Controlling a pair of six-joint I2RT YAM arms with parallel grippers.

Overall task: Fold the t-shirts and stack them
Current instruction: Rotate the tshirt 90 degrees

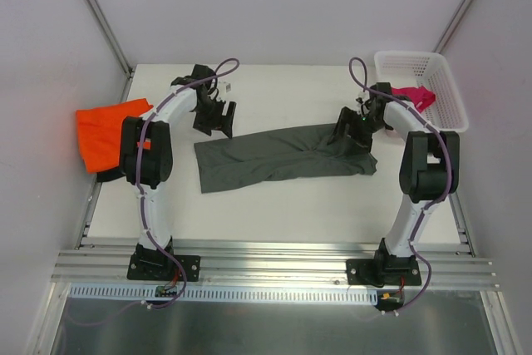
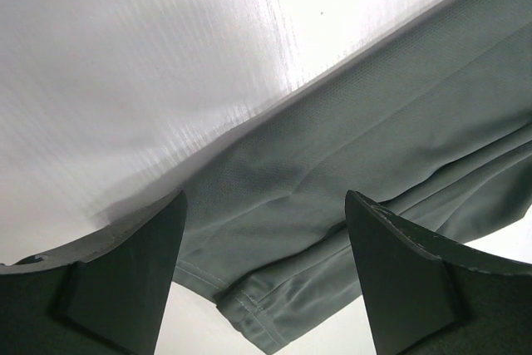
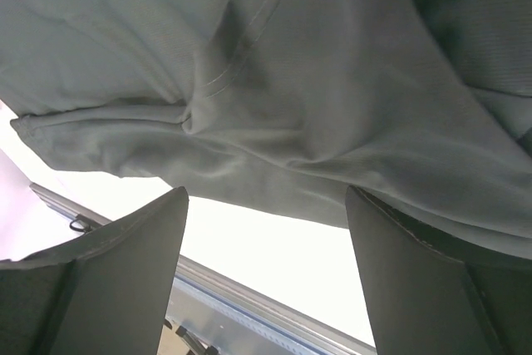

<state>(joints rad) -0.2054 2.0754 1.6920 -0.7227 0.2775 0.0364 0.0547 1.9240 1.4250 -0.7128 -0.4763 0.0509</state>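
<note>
A pair of dark grey trousers is seen spread lengthwise across the middle of the tabletop (image 1: 274, 214), roughly flat with some creases, its left end slightly nearer the arm bases than its right. The left claw (image 1: 214, 118) is held over the far left corner of those trousers. In the left wrist view its jaws are seen standing wide apart with nothing gripped between them; a stitched hem and a straight edge of the grey cloth lie below the gap, with bare tabletop beyond. The right claw (image 1: 347, 135) is placed over the trousers' right end. Its jaws too are spread wide and nothing is held, while folded and seamed grey cloth fills the view beneath them. Whether either claw's tips touch the cloth cannot be told.

A bright orange t-shirt (image 1: 104, 135) is laid at the left edge of the tabletop, well apart from the grey trousers, with a dark cloth (image 1: 110, 175) showing under its near edge. A magenta-pink t-shirt (image 1: 413, 96) is draped inside a white basket (image 1: 449, 93) at the far right corner.
</note>
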